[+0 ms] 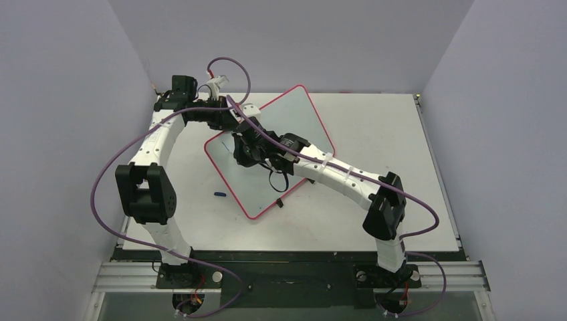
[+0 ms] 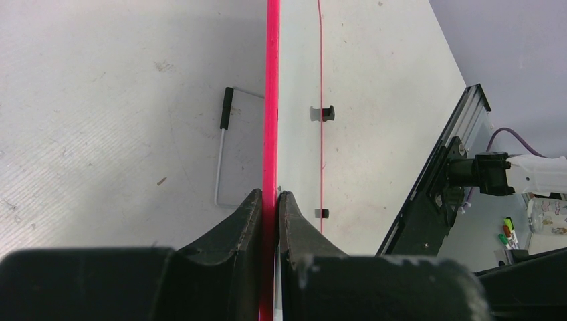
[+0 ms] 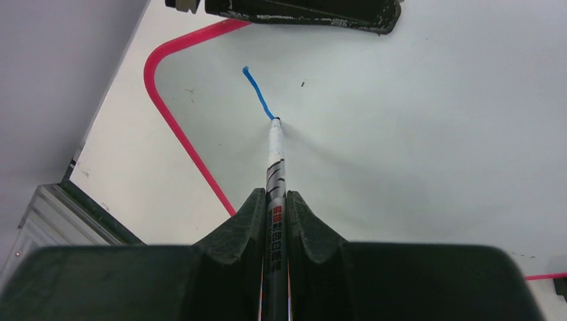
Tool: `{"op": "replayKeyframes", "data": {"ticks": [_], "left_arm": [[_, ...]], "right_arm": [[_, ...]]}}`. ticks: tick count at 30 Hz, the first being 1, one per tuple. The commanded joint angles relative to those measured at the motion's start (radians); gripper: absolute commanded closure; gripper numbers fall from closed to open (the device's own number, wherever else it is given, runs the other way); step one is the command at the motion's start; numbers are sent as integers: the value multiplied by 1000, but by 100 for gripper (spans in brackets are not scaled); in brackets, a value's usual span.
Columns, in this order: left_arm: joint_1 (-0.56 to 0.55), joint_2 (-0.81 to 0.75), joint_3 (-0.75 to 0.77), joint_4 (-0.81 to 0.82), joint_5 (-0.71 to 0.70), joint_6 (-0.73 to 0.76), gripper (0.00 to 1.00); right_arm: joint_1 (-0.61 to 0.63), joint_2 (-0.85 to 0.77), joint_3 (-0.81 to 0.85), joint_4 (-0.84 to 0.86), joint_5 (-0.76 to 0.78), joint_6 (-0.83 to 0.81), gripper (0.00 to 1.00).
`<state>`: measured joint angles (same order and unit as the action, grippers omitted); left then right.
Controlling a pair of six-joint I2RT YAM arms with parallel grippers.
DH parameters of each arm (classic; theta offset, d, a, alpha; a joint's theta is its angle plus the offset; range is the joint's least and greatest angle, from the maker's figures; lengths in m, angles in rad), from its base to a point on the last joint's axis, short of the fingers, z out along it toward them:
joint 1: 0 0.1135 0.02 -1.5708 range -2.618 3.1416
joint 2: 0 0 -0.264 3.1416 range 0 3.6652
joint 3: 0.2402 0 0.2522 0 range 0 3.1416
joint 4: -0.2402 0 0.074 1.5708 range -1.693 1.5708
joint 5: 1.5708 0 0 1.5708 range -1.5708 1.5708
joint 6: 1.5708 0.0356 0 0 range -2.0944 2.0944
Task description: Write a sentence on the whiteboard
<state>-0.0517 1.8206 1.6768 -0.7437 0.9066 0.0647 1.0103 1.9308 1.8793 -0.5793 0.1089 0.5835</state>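
The whiteboard (image 1: pixel 294 127) is held tilted up off the table, turned diagonally, white with a thin red rim (image 3: pixel 180 134). My left gripper (image 2: pixel 270 194) is shut on that rim partway along the board's far left edge. My right gripper (image 3: pixel 275 195) is shut on a silver marker (image 3: pixel 275 154) over the board's left part (image 1: pixel 249 155). The marker's tip touches the white surface. Of the sentence, only one short slanted blue stroke (image 3: pixel 257 93) shows, ending at the tip. In the top view that stroke shows just left of the grippers.
A small blue cap (image 1: pixel 219 194) lies on the table (image 1: pixel 374 134) left of the board's near corner. Two black clips (image 2: pixel 325 112) sit along one board edge. A wire stand (image 2: pixel 220 144) shows beside the gripped rim. Purple walls close in the left, back and right.
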Motion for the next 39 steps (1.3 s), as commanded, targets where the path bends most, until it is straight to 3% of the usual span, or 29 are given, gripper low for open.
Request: {"op": "replayKeyframes", "data": {"ticks": [1,17,39], "left_arm": [[-1,-70,11,57,-41,50,100],[-5,-77,10,57,-42,53,100],[-9,-82,9,52,-44,58,100]], "right_arm": [[-1,-44,78,18,21,-20,100],[-18,40,190,23,-14,6,100],[-28,59,159,22,-16,18,100]]}}
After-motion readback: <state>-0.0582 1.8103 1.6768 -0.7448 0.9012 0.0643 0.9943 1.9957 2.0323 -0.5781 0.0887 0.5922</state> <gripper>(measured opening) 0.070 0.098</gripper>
